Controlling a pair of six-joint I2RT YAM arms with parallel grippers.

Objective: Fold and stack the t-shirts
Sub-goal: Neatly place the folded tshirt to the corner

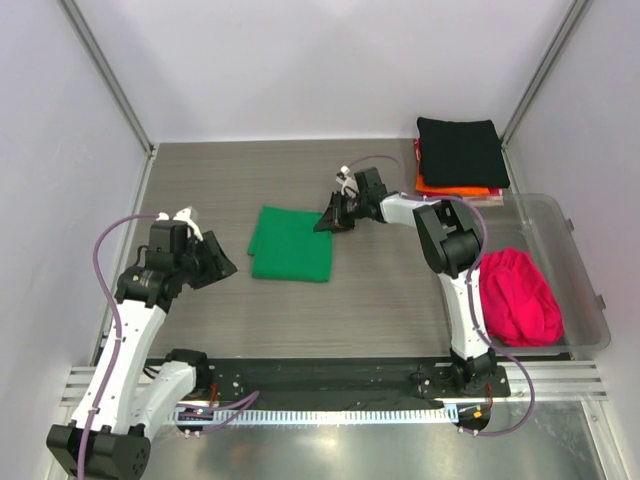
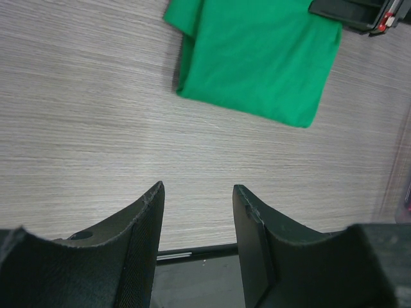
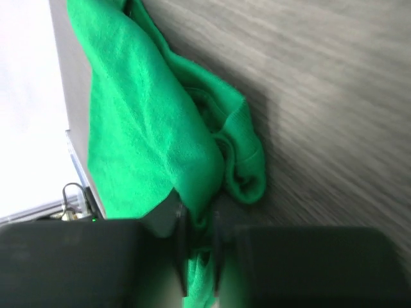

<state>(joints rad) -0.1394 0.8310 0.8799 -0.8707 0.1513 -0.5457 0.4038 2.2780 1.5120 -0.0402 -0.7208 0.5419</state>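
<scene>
Cloth of the bright green t-shirt [image 1: 292, 245] lies folded into a flat rectangle near the middle of the table [image 1: 380, 300]. At its far right corner the right gripper [image 1: 329, 220] is clamped on the edge; the wrist view shows a bunched fold of green pinched between its nearly closed fingers [image 3: 178, 256]. The left gripper [image 1: 212, 262] hangs to the left of the shirt, apart from it, with its jaws spread and holding nothing. At the far right of the table a black t-shirt [image 1: 460, 150] tops a folded stack, with an orange t-shirt [image 1: 450, 188] under it and a red edge showing at the stack's left side. Nearer, a magenta-pink t-shirt [image 1: 515, 295] sits crumpled in the clear plastic bin [image 1: 585, 270].
</scene>
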